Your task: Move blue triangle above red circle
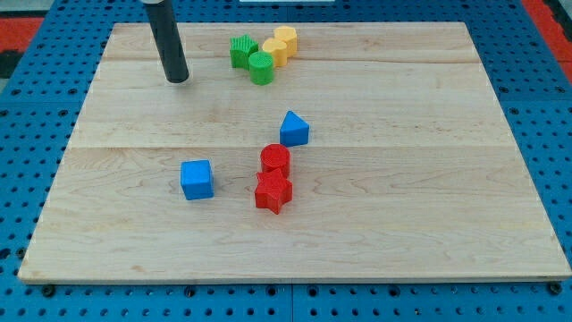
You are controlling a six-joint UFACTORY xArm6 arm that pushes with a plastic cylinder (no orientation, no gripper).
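The blue triangle (294, 130) sits near the board's middle, just above and slightly right of the red circle (275, 159); the two look close or touching. My tip (178, 79) is at the upper left of the board, far to the left and above the blue triangle, touching no block.
A red star (273, 192) lies right below the red circle. A blue cube (197, 179) lies to their left. At the view's top, a green star (242, 51), a green circle (262, 68) and two yellow blocks (281, 44) cluster together. The wooden board (447, 179) rests on a blue pegboard.
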